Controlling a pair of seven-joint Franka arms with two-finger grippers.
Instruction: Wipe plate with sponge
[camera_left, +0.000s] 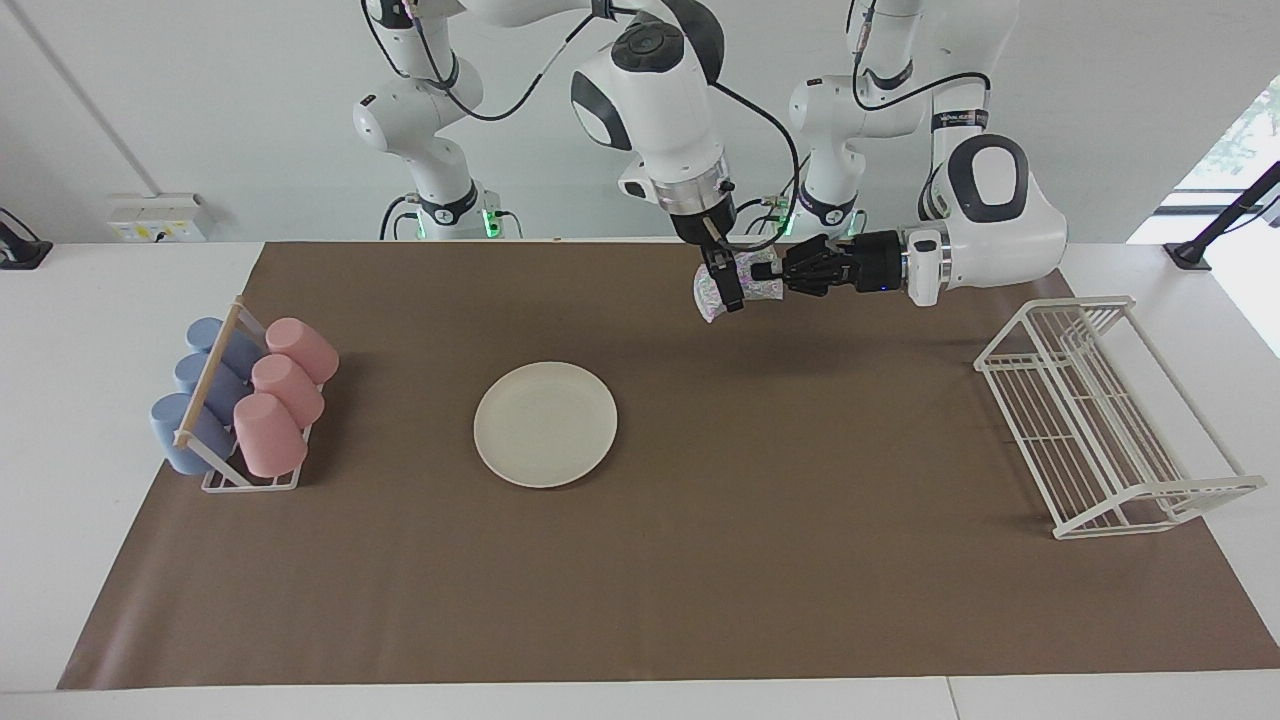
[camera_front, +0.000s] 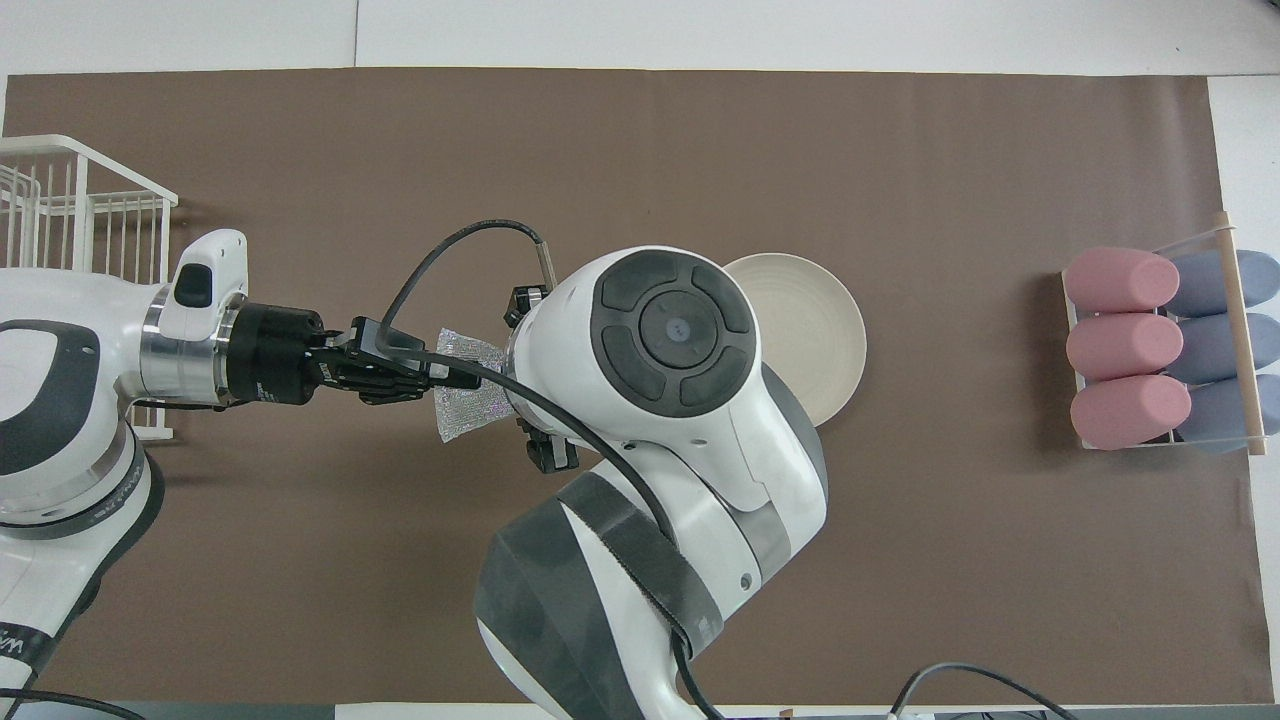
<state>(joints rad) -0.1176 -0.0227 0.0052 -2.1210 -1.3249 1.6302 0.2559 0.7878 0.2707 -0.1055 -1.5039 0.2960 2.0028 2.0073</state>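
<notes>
Two end effectors meet on the sponge (camera_left: 745, 288), which hangs in the air over the brown mat (camera_left: 640, 560) midway between the front and back of the bench, toward the left arm's end. Your left end effector (camera_left: 792, 272) reaches in sideways and pinches one end of it; your right end effector (camera_left: 728, 290) points down and is closing its fingers around the other end, so this looks like a handover. The sponge is a shiny, wrinkled mesh wad, so expect it to be very light, soft and springy; it will likely crush flat and may snag on a fingertip. Grip it through the thick middle, not by a loose edge. The plate (camera_left: 545, 424) lies flat on the mat, well apart from the sponge and toward the right arm's end. It looks stiff and smooth, so it may slide under wiping pressure.
</notes>
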